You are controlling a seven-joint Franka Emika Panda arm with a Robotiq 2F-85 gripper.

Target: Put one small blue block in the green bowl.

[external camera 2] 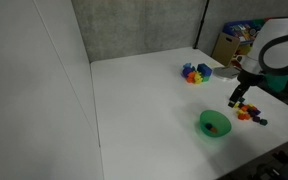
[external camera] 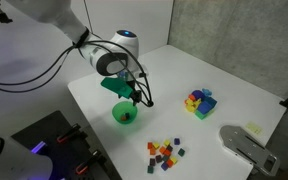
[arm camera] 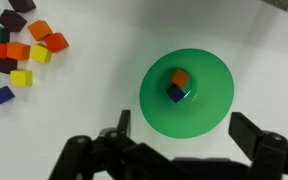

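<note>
The green bowl (arm camera: 187,92) sits on the white table, seen from above in the wrist view. A small blue block (arm camera: 174,93) lies inside it, touching an orange block (arm camera: 180,77). The bowl also shows in both exterior views (external camera: 125,115) (external camera 2: 215,124). My gripper (arm camera: 184,135) hangs above the bowl's near rim, open and empty, fingers spread wide. In the exterior views the gripper (external camera: 141,97) (external camera 2: 238,98) is just above and beside the bowl. Another small blue block (arm camera: 0,95) lies in the loose pile.
A pile of small coloured blocks (arm camera: 19,45) lies beside the bowl, also in the exterior views (external camera: 166,152) (external camera 2: 249,113). A stack of bigger coloured blocks (external camera: 200,101) (external camera 2: 195,73) stands farther off. A grey device (external camera: 248,145) sits at the table edge.
</note>
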